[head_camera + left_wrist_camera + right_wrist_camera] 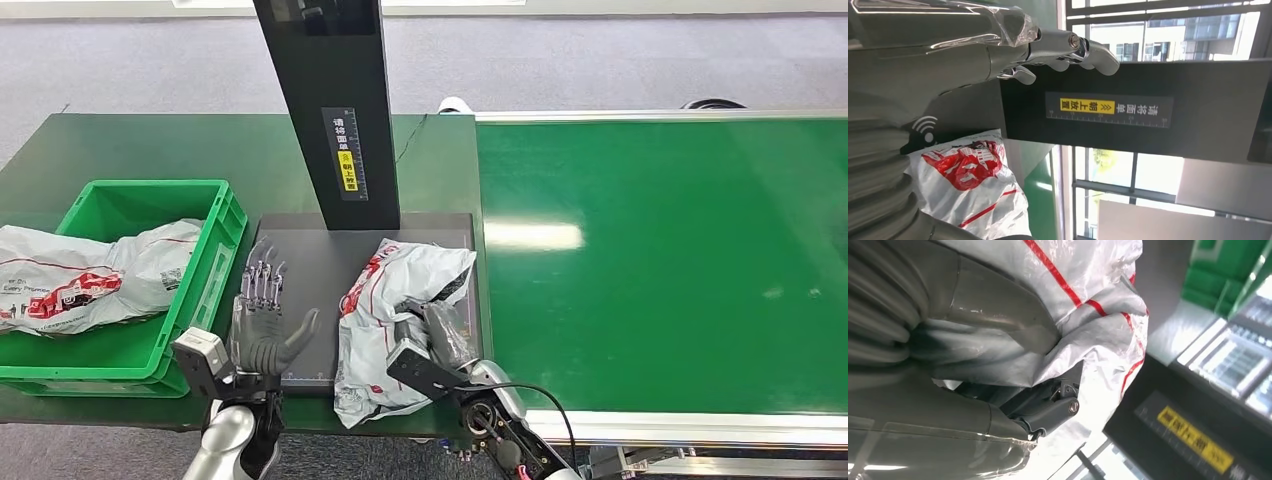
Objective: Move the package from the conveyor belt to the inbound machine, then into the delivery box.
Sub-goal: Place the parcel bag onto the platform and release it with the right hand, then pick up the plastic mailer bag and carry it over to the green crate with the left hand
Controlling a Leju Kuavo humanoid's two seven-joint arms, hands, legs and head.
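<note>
A white plastic package (390, 310) with red print lies on the dark platform (310, 270) of the inbound machine, below its black post (335, 100). My right hand (430, 335) grips the package on its right side; the right wrist view shows the thumb (998, 315) and fingers (1048, 410) closed around the bag (1098, 315). To the package's left my left hand (265, 315) is open, fingers spread, above the platform. In the left wrist view its fingers (1068, 47) stretch toward the post (1108, 110), with the package (968, 185) beside it.
A green delivery box (215, 250) at the left holds another white package (90, 275). The green conveyor belt (660, 250) spreads out at the right behind a metal rail (700, 425). Grey floor lies beyond the table.
</note>
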